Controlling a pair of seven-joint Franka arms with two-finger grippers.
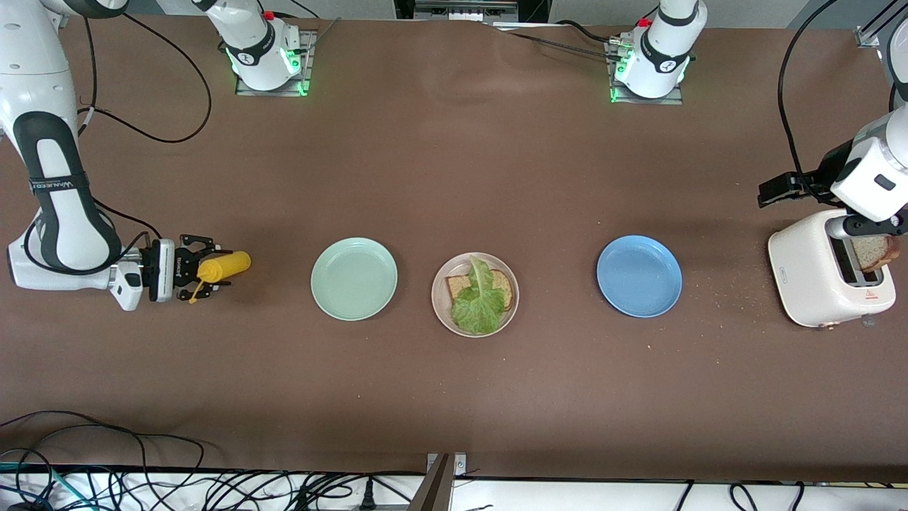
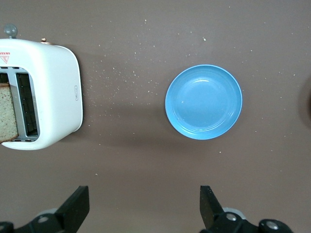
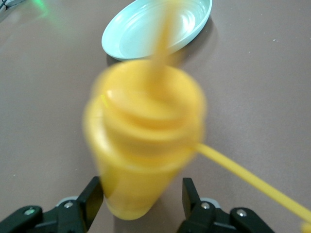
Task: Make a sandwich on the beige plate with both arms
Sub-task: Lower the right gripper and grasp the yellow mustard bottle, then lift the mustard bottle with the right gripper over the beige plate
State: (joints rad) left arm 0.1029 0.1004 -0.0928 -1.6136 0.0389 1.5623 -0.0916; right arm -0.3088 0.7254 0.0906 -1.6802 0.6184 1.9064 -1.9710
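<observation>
The beige plate (image 1: 440, 304) sits mid-table with one brown bread slice (image 1: 503, 282) and a green lettuce leaf (image 1: 479, 299) on top of it. A second bread slice (image 1: 877, 252) stands in a slot of the white toaster (image 1: 809, 278) at the left arm's end; it also shows in the left wrist view (image 2: 7, 114). My left gripper (image 2: 143, 208) hangs high beside the toaster (image 2: 53, 87), open and empty. My right gripper (image 1: 204, 268) is low at the right arm's end, open around a yellow squeeze bottle (image 1: 227, 265); the bottle (image 3: 146, 136) is blurred between the fingers.
A mint-green plate (image 1: 354, 278) lies between the bottle and the beige plate, also in the right wrist view (image 3: 155, 26). A blue plate (image 1: 639, 275) lies between the beige plate and the toaster, also in the left wrist view (image 2: 203, 102). Crumbs lie scattered near the toaster.
</observation>
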